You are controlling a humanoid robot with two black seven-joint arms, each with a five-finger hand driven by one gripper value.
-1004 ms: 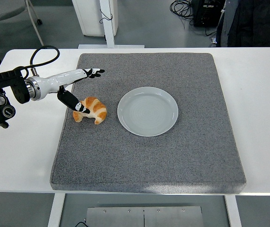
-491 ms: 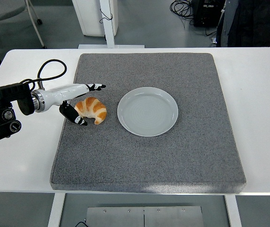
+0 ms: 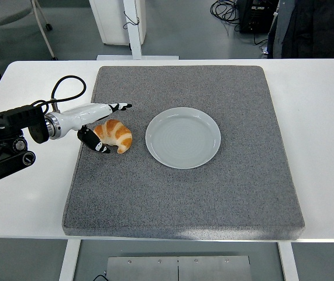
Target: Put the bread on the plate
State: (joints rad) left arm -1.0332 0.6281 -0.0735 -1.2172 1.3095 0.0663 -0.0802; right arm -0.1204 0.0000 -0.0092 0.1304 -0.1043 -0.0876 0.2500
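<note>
So the bread (image 3: 114,135), a croissant really, is sitting on the grey mat (image 3: 213,193), just left of the white plate (image 3: 182,137) but not touching it. Plate's empty, so nothing's been delivered yet.

The left hand (image 3: 99,126) is wrapped loosely around the croissant from its left side: one finger stretched out past the far edge, the thumb tucked under the near-left end and touching it. Fingers are spread fairly wide, more like bracketing the pastry than clamping it. I wouldn't call it a real grip at this point. Right arm isn't in the shot at all.

What I'd worry about: a croissant is curved, flaky and soft, so if the fingers close off-centre it'll probably roll or pivot out instead of lifting. Squeeze too hard and it crushes. And with the plate that close, a sloppy sideways push could shove the bread into the rim and nudge the plate.

The mat looks felt-like, grippy enough that the bread shouldn't slide much. It lies on a white worktop (image 3: 324,117). Behind that: grey floor, a white post (image 3: 133,29), some cables (image 3: 225,9), a chair (image 3: 9,17) at top left.
</note>
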